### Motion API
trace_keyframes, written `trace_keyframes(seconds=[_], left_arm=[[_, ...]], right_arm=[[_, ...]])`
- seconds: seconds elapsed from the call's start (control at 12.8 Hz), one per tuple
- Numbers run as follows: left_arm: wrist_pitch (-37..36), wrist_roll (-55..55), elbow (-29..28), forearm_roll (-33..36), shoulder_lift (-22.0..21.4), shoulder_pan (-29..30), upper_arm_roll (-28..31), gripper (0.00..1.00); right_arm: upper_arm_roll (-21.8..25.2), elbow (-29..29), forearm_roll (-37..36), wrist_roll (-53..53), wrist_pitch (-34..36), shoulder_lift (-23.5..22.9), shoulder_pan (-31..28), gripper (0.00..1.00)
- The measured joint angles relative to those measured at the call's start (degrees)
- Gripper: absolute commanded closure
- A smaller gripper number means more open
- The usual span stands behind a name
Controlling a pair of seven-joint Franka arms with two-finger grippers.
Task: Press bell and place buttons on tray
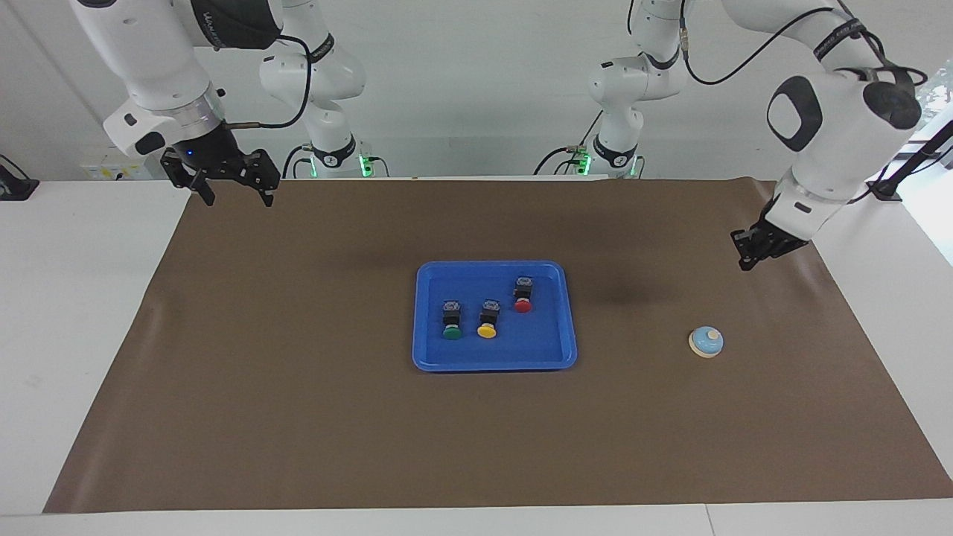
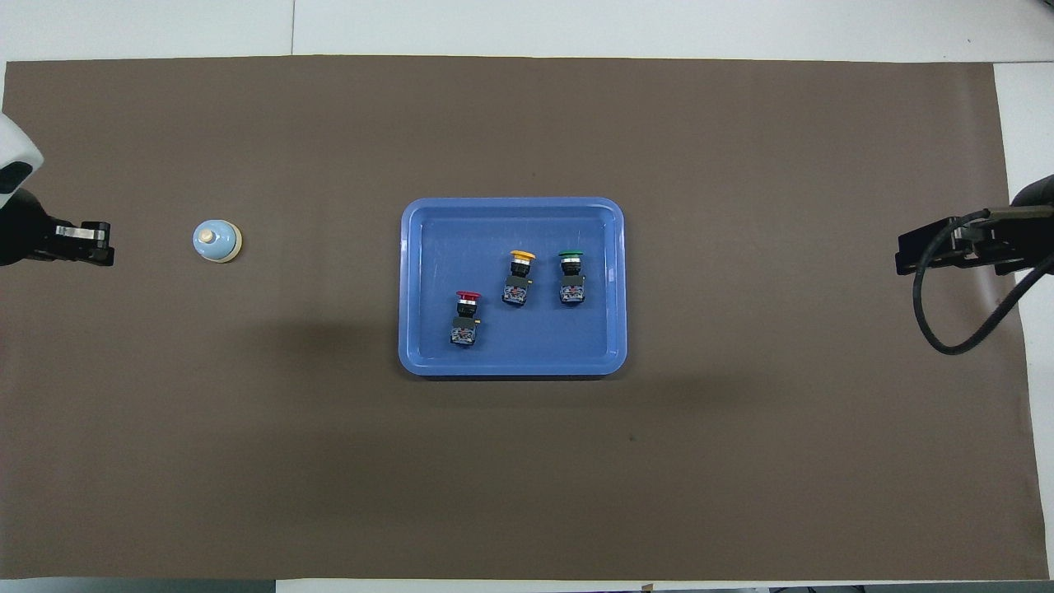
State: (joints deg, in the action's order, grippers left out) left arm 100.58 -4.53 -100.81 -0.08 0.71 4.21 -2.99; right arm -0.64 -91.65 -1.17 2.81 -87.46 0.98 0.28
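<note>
Facing view: the small light-blue domed bell with cream knob (image 1: 706, 342) sits untouched on the brown mat toward the left arm's end. Red, yellow and green black-bodied push-buttons (image 1: 485, 318) lie in the shallow bright-blue plastic tray (image 1: 426, 350). The left gripper (image 1: 747, 253) hangs raised over bare mat, fingers closed. The right gripper (image 1: 235, 192) waits spread, holding nothing. Judged complete; only a clear retreat remains.

Overhead view: the left gripper (image 2: 89, 244) is cut off at the edge; the bell (image 2: 217, 241) is fully visible.

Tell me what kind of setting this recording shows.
Most likely a robotics lab bench: two white arms mounted at a white table covered by a brown mat, with only staged props on it, a blue tray of push-buttons and a small bell.
</note>
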Motion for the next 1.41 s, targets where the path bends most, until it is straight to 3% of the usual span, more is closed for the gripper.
trace_keyframes(seconds=[0.08, 0.16, 0.23, 0.31, 0.63, 0.7, 1.41], left_arm=[[-2.9, 0.1, -0.1, 0.0, -2.4, 0.0, 0.0, 0.93], [-5.1, 0.2, -0.1, 0.0, -4.3, 0.0, 0.0, 0.44], [-6.2, 0.4, -0.3, 0.0, -5.5, 0.0, 0.0, 0.25], [-6.3, 0.5, -0.4, 0.0, -6.0, 0.0, 0.0, 0.12], [-7.0, 1.1, 0.2, -0.1, -5.5, 0.0, 0.0, 0.09], [-7.7, 1.1, 1.1, -0.1, -5.0, 0.0, 0.0, 0.00], [-10.5, 1.1, 2.3, -0.1, -3.7, -0.2, -0.3, 0.00]], right_arm=[[0.0, 0.0, 0.0, 0.0, 0.0, 0.0, 0.0, 0.00], [0.0, 0.0, 0.0, 0.0, 0.0, 0.0, 0.0, 0.00], [0.0, 0.0, 0.0, 0.0, 0.0, 0.0, 0.0, 0.00], [0.0, 0.0, 0.0, 0.0, 0.0, 0.0, 0.0, 0.00], [0.0, 0.0, 0.0, 0.0, 0.0, 0.0, -0.1, 0.00], [0.0, 0.0, 0.0, 0.0, 0.0, 0.0, -0.1, 0.00], [0.0, 0.0, 0.0, 0.0, 0.8, 0.1, -0.1, 0.00]])
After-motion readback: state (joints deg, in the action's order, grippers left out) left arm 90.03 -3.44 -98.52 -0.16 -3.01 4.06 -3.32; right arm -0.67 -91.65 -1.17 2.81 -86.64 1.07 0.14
